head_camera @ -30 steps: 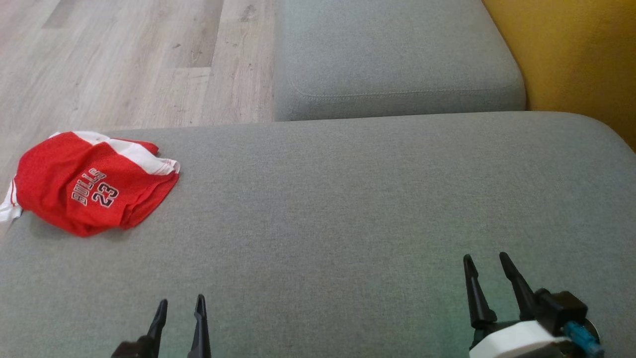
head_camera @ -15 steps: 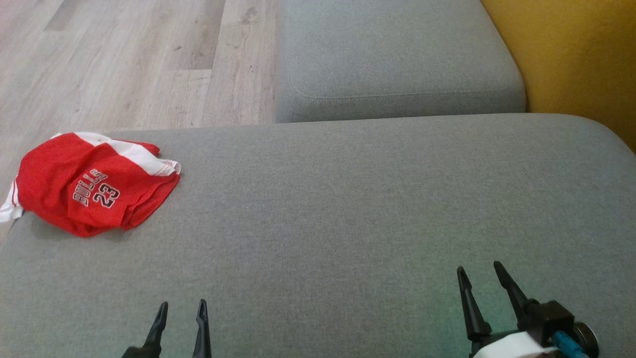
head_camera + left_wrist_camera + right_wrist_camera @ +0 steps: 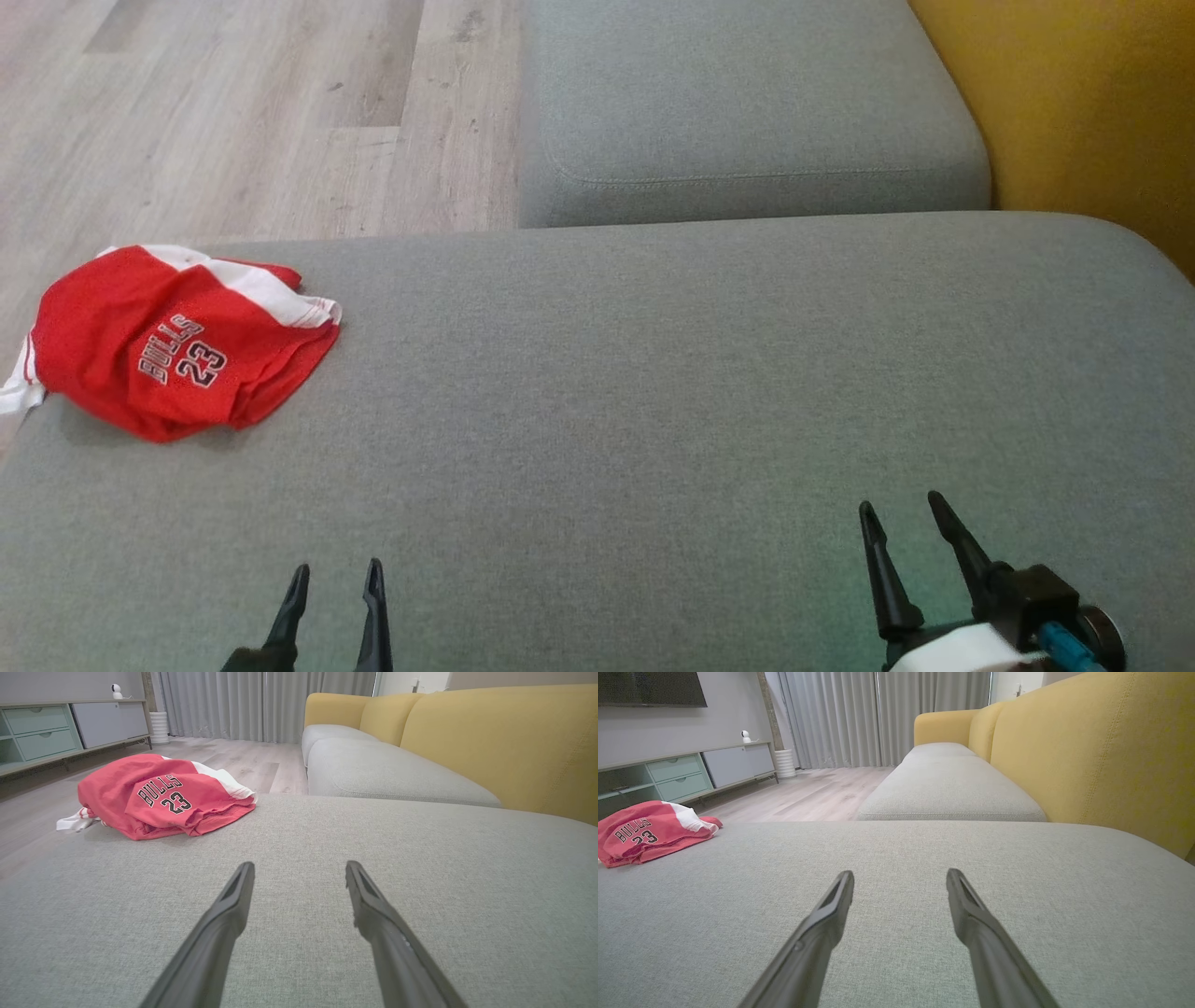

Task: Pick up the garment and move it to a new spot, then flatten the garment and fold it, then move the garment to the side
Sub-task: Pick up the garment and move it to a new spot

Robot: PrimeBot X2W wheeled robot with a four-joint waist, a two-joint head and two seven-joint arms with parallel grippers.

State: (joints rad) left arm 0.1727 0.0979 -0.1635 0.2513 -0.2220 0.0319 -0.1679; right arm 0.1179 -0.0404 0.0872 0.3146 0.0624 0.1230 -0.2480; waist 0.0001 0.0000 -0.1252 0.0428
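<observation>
Since both grippers stand released and empty, no step of the task appears to be in hand at this moment. The left gripper (image 3: 337, 566) hovers over the near edge of the seat (image 3: 653, 392), left of centre, with its two fingers spread and nothing between them. The right gripper (image 3: 900, 500) hovers at the near right, likewise spread and holding nothing. Bare grey fabric separates both from the garment (image 3: 177, 345), which lies well apart from them.

The garment, red with white panels, rests at the far left corner of the seat. One white edge hangs over the left side toward the floor (image 3: 233, 112). It lies in stacked layers, printed face up, and is compact rather than spread flat.

The layering suggests a fold already made and the piece set aside, which would leave nothing to do. However, the folds are loose and uneven, so it may equally be an unworked heap with every step still to do. A second cushion (image 3: 747, 103) and the yellow backrest (image 3: 1074, 112) lie beyond, far and right.
</observation>
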